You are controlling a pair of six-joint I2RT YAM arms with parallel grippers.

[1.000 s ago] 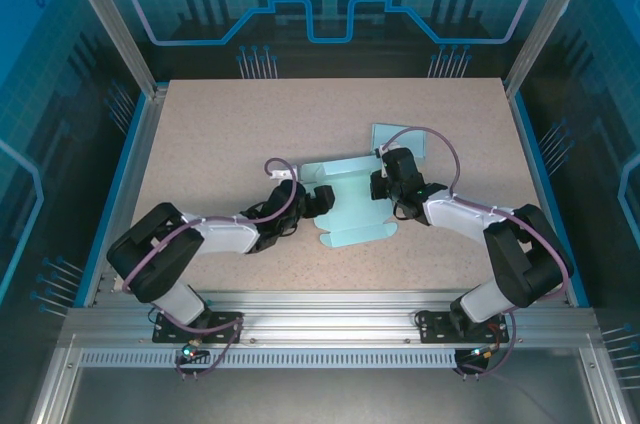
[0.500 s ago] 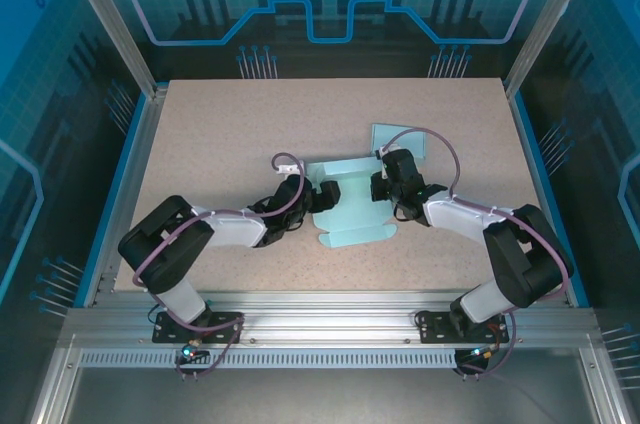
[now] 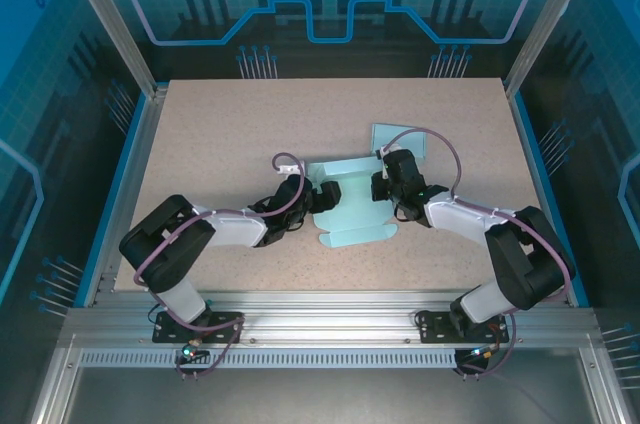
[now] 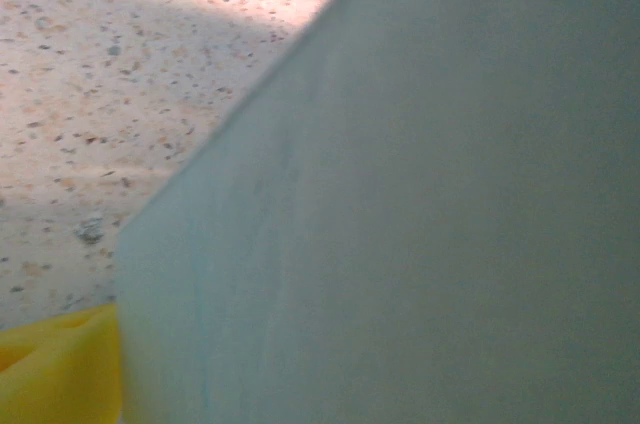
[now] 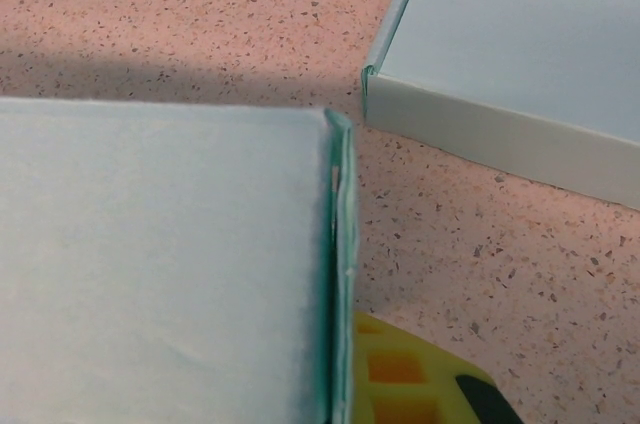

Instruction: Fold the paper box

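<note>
Beige speckled counter [image 3: 230, 134], blue-framed cell around it. Left arm lay low across the near-left of the counter and reached right toward the middle. Left claw [image 3: 322, 196] sat at the left edge of the pale blue, partly folded paper box [image 3: 352, 214]. Its jaws were spread wide. In the left wrist view a pale blue panel of the box [image 4: 420, 204] stood very close and tilted, blurred. A yellow finger pad [image 4: 55, 369] showed at the near-left corner, and speckled counter [image 4: 90, 94] to the far left. Could not tell if the pad touched the panel.

The paper box lay near the centre of the counter, between the two claws. Its near end was flat on the surface.

Right claw [image 3: 383, 187] sat at the right edge of the box, its jaws pressed together. In the right wrist view a box panel [image 5: 150, 264] filled the near-left, its doubled edge running near to far. A yellow finger pad [image 5: 400, 379] lay just right of that edge. Could not tell if paper was pinched.

A second pale blue flat card piece with a white edge [image 5: 520, 34] lay far-right of the box, apart from it. It also showed from above [image 3: 400, 137], just beyond the right claw.
</note>
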